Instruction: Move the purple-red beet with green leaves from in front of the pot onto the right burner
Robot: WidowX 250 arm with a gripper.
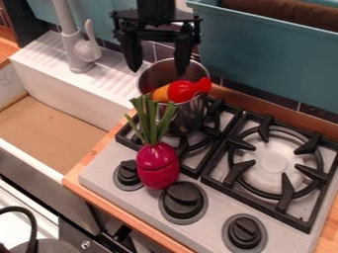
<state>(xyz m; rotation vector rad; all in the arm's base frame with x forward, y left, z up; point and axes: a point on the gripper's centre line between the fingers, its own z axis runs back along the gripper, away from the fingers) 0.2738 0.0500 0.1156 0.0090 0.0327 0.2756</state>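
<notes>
Held open, my gripper point(157, 68) hangs over the metal pot point(192, 114), a red-and-orange toy point(188, 91) at its rim. The toy beet point(157, 165) sits on the grey stove point(212, 213), beside the sink point(63, 118); behind stands a teal bin point(264, 64).

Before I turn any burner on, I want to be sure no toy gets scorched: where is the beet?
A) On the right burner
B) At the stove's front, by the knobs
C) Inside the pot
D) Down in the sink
B: the beet is at the front of the stove, between the left knob and the middle knob.
</notes>
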